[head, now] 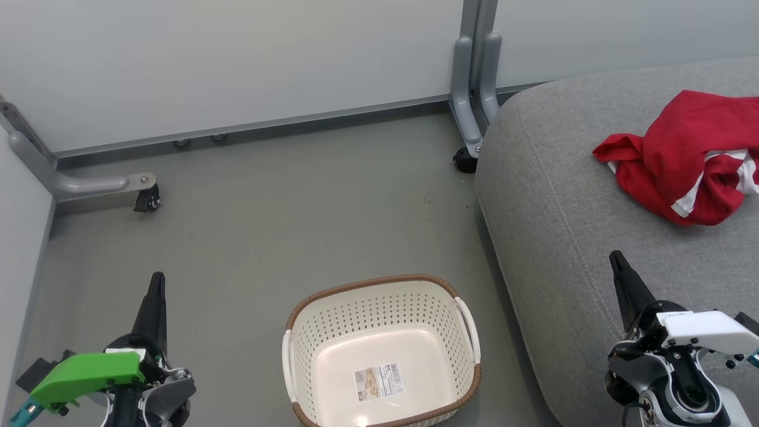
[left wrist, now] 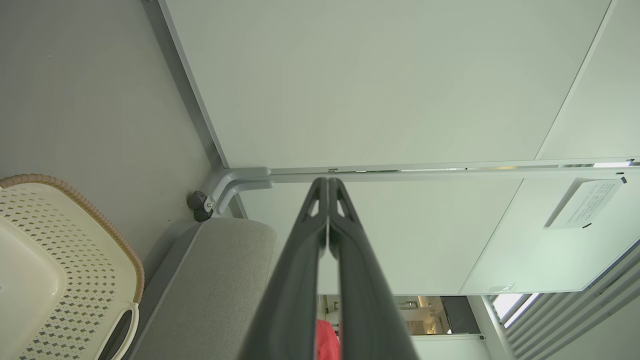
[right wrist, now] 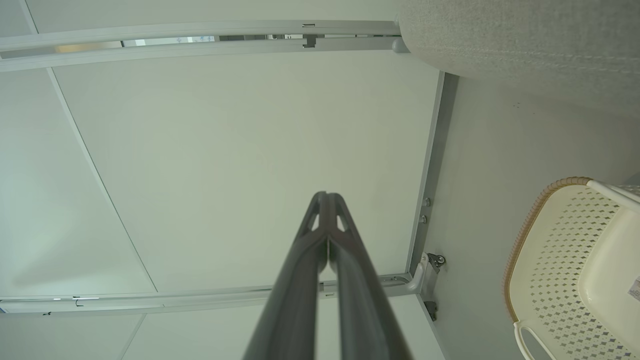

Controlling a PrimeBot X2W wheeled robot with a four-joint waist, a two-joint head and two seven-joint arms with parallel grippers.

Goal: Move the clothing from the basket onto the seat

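Note:
The red clothing with white stripe trim lies bunched on the grey seat at the right. The cream basket with its brown rim stands on the floor at bottom centre, holding nothing but a paper sticker. My left gripper is shut at the lower left, over the floor to the left of the basket. My right gripper is shut at the lower right, over the seat and well short of the clothing. In the wrist views both grippers show their tips pressed together with nothing held.
Pale partition walls close off the back and left. Their grey feet on castors stand on the grey floor. The basket rim and seat corner show in the left wrist view.

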